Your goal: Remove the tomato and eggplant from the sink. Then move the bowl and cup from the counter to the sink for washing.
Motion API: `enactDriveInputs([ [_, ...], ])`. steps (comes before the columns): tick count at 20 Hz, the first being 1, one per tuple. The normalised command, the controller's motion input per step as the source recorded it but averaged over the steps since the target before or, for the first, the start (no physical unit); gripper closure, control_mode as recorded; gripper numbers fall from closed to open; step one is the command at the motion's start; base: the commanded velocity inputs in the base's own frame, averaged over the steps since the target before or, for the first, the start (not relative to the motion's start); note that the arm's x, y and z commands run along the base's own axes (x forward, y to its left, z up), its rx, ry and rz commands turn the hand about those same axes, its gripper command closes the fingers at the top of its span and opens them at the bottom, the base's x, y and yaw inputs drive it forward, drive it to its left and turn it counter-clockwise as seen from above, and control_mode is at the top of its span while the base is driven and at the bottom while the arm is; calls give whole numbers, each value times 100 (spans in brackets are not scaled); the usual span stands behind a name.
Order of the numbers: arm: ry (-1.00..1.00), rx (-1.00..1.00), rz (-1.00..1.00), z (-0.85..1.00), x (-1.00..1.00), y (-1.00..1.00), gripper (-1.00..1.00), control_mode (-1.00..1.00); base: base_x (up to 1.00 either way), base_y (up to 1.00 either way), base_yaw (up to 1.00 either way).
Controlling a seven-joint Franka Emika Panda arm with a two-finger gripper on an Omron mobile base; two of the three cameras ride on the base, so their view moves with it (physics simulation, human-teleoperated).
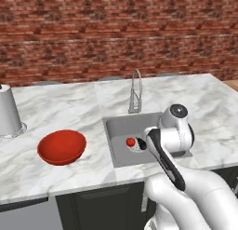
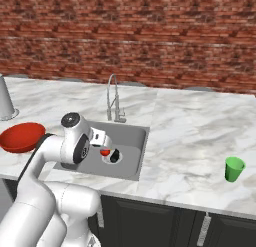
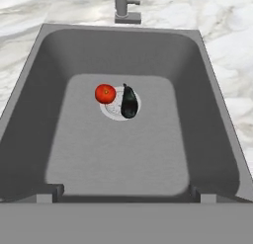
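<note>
Risk: tomato (image 3: 105, 93) rolls off when pinched | cause: round, beside eggplant (image 3: 129, 101) on drain, mid sink (image 3: 29, 95) | claw (image 3: 126, 192): spread, empty, above near rim | bowl (image 1: 62, 146) on tabletop (image 1: 65, 105) left, cup (image 2: 234, 169) right

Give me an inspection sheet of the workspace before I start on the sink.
Surface: white marble counter over dark cabinets.
Job's things: tomato and eggplant lie side by side on the drain of the sink; red bowl on the counter left of the sink; green cup upright on the counter to its right.
Clutter: grey cylindrical container at the far left.
Grippers: gripper open, above the near edge of the sink, holding nothing.
Cables: nothing seen.
Surroundings: brick wall behind; faucet at the back of the sink.
</note>
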Motion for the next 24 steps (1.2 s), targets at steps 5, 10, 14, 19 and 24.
enactDriveInputs([
  [5, 0, 7, 0, -20, 12, -6, -100, -100, 0, 0, 0],
  [10, -2, 3, 0, -26, 6, -2, -100, -100, 0, 0, 0],
  [14, -2, 2, 0, -23, 8, -1, -100, -100, 0, 0, 0],
  [19, -1, 0, 0, -21, 10, 0, -100, -100, 0, 0, 0],
  [24, -5, 0, 0, -24, 9, 0, -100, -100, 0, 0, 0],
])
